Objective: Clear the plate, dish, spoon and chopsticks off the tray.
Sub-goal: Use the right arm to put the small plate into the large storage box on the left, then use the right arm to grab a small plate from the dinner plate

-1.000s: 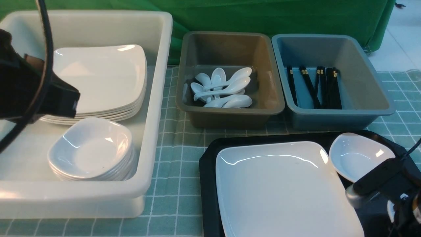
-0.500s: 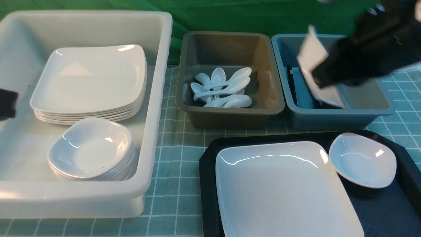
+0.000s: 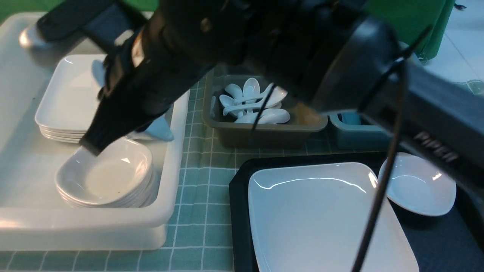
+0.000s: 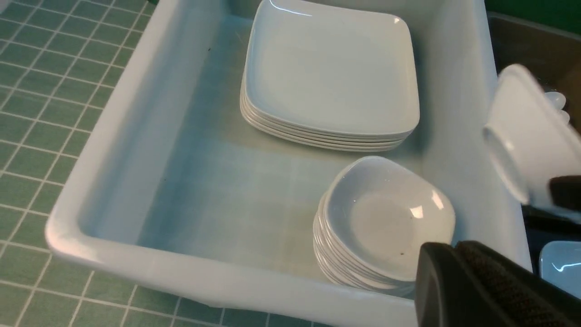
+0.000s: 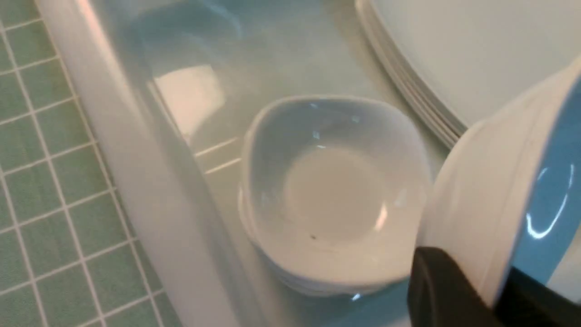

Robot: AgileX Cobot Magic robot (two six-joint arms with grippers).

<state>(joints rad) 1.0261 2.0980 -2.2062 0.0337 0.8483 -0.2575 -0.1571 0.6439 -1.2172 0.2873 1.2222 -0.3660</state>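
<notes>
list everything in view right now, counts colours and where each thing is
tray: one, black, front right on the cloth
plate: one, white, on the tray
dish on the tray: one, white, beside the plate
held dish: one, white, tilted above the dish stack
white bin: one, left
plate stack: one, white, far end of white bin
dish stack: one, white, near end of white bin
brown bin: one, middle, behind the tray
spoons: several, white, in brown bin
blue bin: one, mostly hidden by the arm
tablecloth: one, green checked
left gripper: shut, holding nothing, by the white bin
right gripper: shut on held dish's rim
</notes>
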